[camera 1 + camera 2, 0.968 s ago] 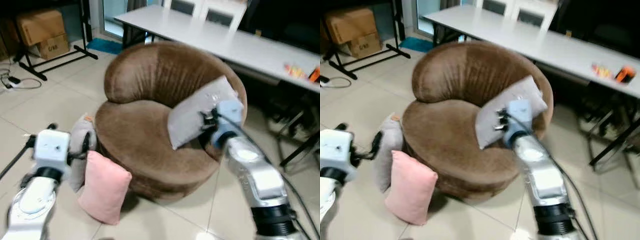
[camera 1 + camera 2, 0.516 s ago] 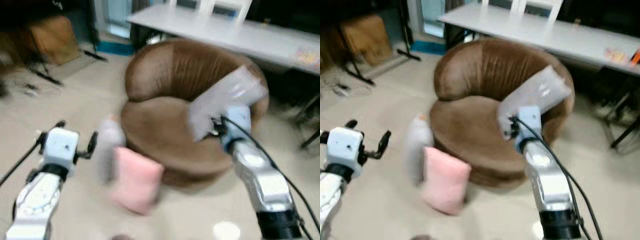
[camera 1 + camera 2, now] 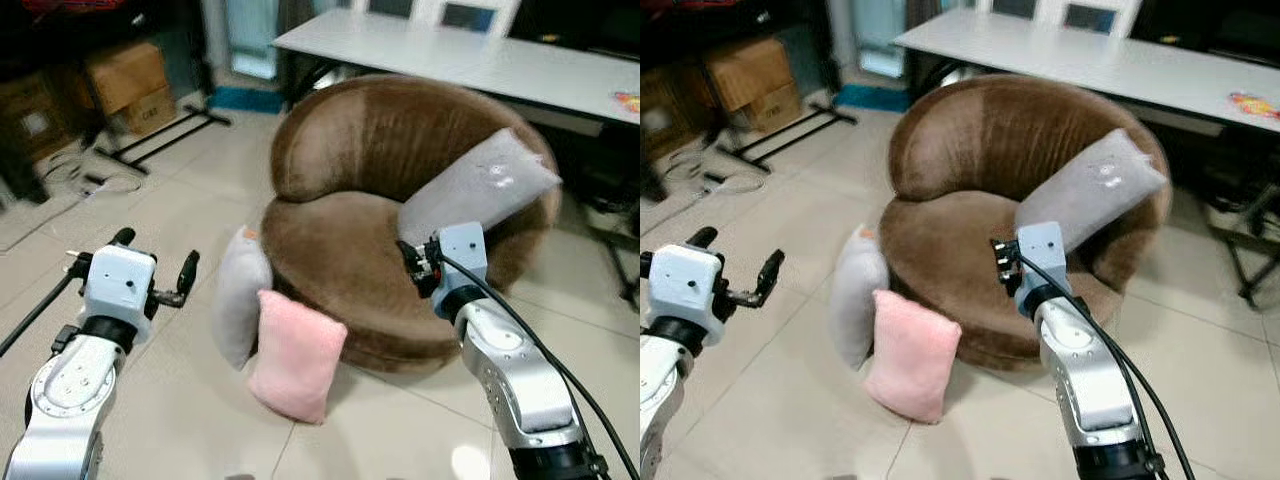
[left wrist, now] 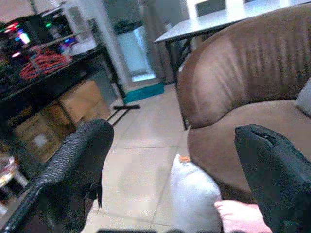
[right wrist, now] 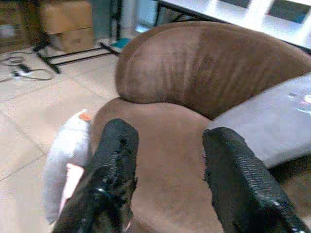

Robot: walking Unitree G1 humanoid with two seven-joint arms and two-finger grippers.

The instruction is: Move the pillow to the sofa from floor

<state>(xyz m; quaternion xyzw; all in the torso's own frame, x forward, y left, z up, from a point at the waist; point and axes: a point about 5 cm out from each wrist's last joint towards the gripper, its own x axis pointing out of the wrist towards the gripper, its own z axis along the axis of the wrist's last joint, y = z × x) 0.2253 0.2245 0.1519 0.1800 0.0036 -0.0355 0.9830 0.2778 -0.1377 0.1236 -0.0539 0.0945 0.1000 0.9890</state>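
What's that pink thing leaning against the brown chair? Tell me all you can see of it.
It is a soft, square pink fabric pillow, plump, with a fuzzy-looking cover and rounded corners. It stands on edge on the pale tiled floor, tilted back so its upper part leans on the front of the round brown armchair. One side presses against a light grey pillow standing beside it. Neither claw touches it.

Pink pillow [image 3: 296,354] upright on floor against brown sofa [image 3: 380,170], grey pillow [image 3: 240,294] just behind it
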